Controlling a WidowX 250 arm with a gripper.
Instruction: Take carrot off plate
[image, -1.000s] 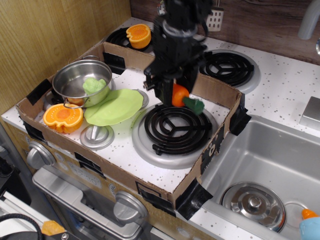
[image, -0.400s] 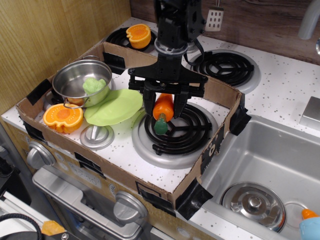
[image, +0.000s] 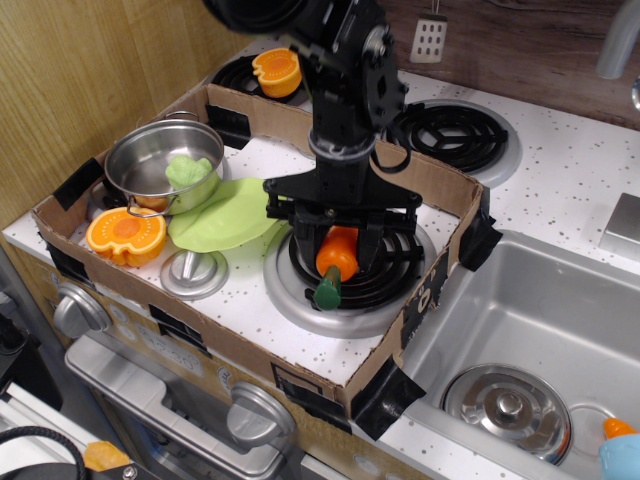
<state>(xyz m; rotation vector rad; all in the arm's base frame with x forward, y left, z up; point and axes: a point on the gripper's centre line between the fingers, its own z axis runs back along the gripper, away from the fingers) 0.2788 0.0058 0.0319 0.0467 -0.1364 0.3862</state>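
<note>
The carrot (image: 335, 258) was not on the plate (image: 228, 213) at this moment. It hung over the black burner (image: 352, 262), with its green stem end pointing down toward 7 o'clock. The fingers (image: 338, 232) were closed on the fat orange end and held it from both sides.

The plate lay at about 9 o'clock from the carrot. It sat tilted, with one side leaning against the steel pot (image: 163, 166). A small green toy (image: 189, 171) sat in the pot, and an orange pumpkin half (image: 125, 234) lay beside it.

Some things could have gone wrong from here. The carrot looked smooth and got thinner toward one end, so it could slip out of the fingers and drop. If it dropped on the burner rings, it could bounce or roll, since the rings were bumpy. It might roll back toward the plate, which was very near. The stem end could also catch in a gap between the rings when the arm went lower. The cardboard wall (image: 437, 272) at 3 o'clock was close, and the arm could bump it. All of this stood on the white speckled worktop (image: 240, 295).
</note>
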